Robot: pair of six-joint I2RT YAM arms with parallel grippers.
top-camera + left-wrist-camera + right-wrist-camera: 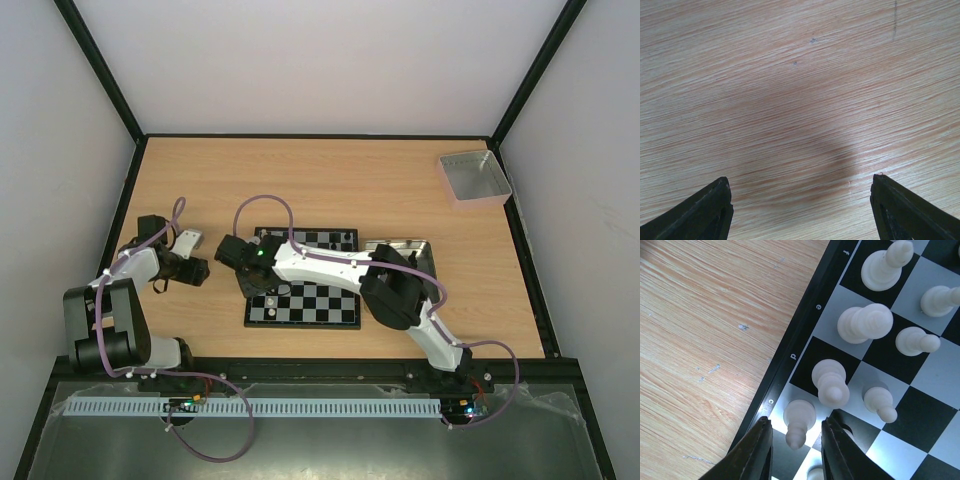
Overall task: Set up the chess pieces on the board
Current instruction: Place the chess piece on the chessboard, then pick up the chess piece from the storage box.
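Right wrist: the right fingers (757, 455) are parted slightly around a white piece (799, 420) on the board (790, 357); a straight lift is advised. The left fingers (705, 215) are spread, empty.

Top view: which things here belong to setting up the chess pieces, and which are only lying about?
For the job: the board; the chess pieces standing on it.
Lying about: the grey tray in the far right corner; the metal tin beside the board.

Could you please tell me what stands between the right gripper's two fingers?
A white chess piece, upright on the board's edge square marked c, clear of both fingers, seen in the right wrist view.
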